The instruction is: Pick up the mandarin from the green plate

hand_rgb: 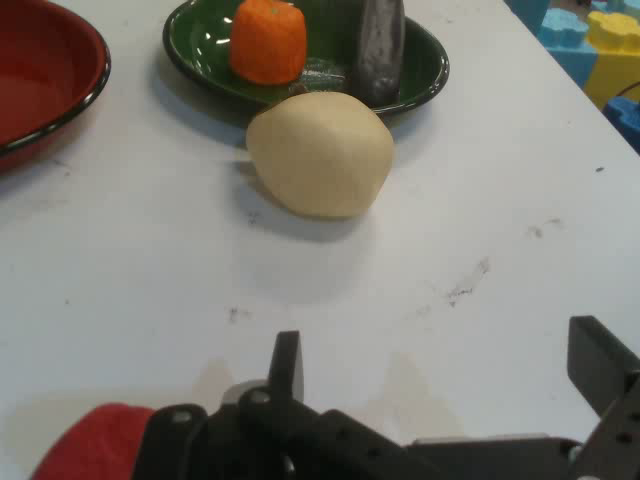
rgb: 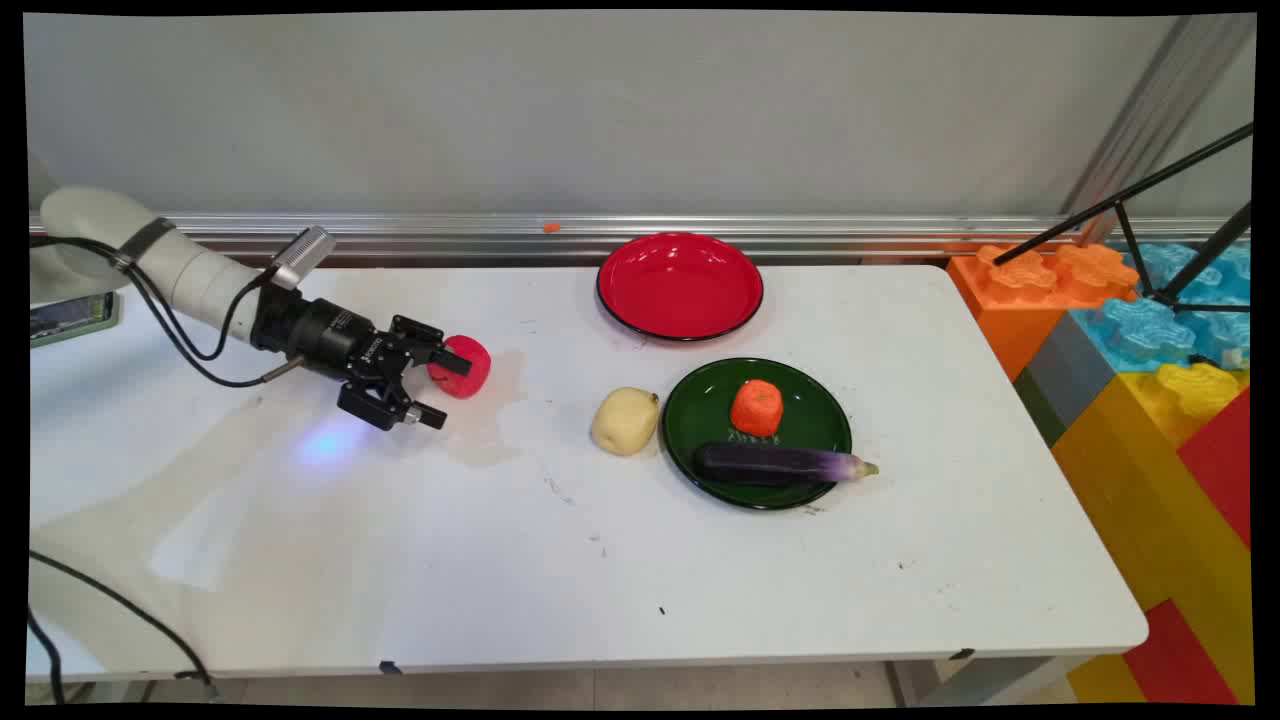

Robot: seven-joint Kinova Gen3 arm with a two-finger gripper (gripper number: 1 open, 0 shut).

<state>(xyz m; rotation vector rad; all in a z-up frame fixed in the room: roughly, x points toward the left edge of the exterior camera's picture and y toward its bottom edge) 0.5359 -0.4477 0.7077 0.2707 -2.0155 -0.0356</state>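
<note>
Black end effector [rgb: 432,388] sits low over the desk [rgb: 500,540], fingers spread wide, nothing between them. Just beside its far finger, a red apple-like fruit [rgb: 462,366] rests on the desk, outside the jaws, touching or nearly touching; I cannot tell which. It looks like a light, rigid toy with a smooth rounded skin, likely to roll, so a hold across its widest middle would seem safest. Beyond the fruit, well apart, lies a pale yellow pear [rgb: 625,421], smooth and probably easy to pinch across its short side. Just past the pear, a green plate [rgb: 820,425] carries an orange carrot piece [rgb: 757,407] and a purple eggplant [rgb: 775,464]. Behind the pear, a red plate [rgb: 680,286] stands bare.
</note>
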